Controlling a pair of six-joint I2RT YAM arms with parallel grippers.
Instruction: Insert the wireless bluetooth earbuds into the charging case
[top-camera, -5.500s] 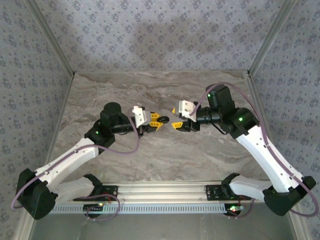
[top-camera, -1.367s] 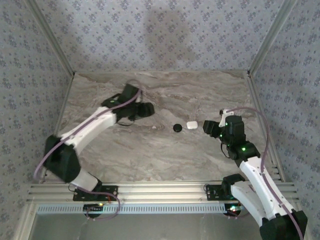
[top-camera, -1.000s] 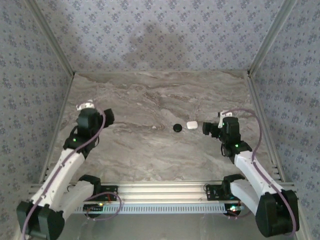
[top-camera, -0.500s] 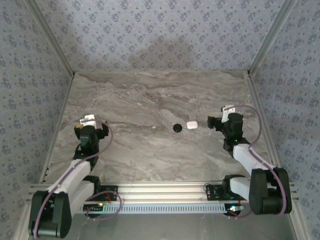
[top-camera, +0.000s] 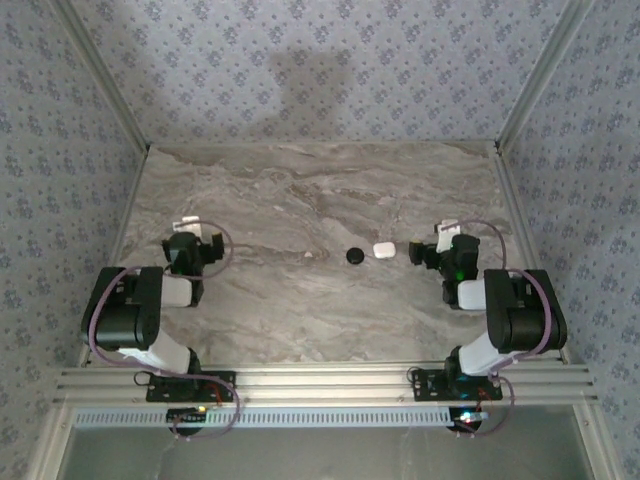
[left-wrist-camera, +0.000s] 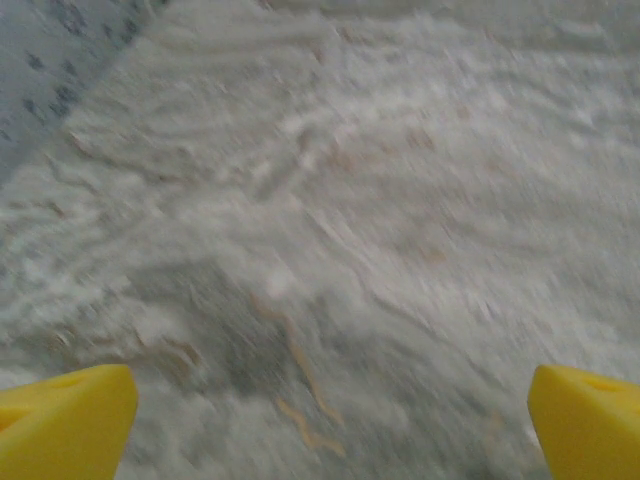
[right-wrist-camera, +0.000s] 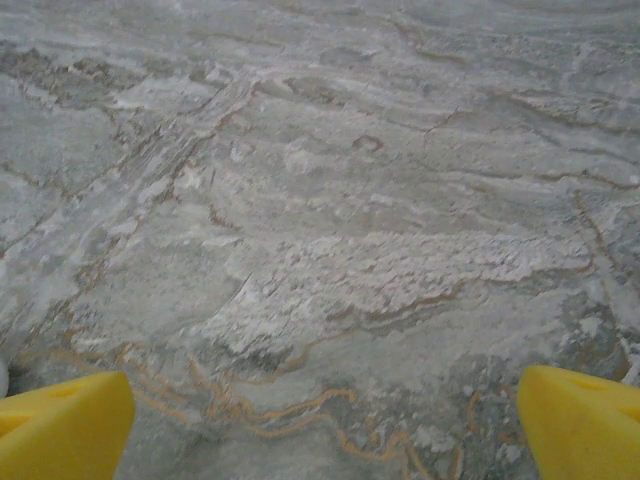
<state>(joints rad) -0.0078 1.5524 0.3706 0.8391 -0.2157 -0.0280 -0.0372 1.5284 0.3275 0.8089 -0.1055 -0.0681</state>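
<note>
Overhead, both robot arms sit folded low at the near corners of a grey marble-patterned table (top-camera: 300, 190), the left arm (top-camera: 125, 310) on one side and the right arm (top-camera: 520, 310) on the other. The left gripper (left-wrist-camera: 328, 425) is released: its two yellow fingertips (left-wrist-camera: 65, 420) stand wide apart at the bottom corners of its wrist view, with bare, blurred marble between them. The right gripper (right-wrist-camera: 322, 425) is likewise spread, its yellow fingertips (right-wrist-camera: 585, 425) far apart over veined stone, grasping nothing.

Between the two arms, a little right of the table's middle, lie a small round black piece (top-camera: 353, 256) and a small white piece (top-camera: 383, 249). They sit just beside each other, the white one to the right and slightly farther back. Both rest flat on the marble, apart from either gripper, with the white piece nearer the right one. At this size it cannot be told which piece is the charging case, or whether the earbuds are inside it.

Blue-grey patterned walls (top-camera: 300, 70) close in the table on three sides, and a metal rail (top-camera: 320, 385) runs along the near edge.
</note>
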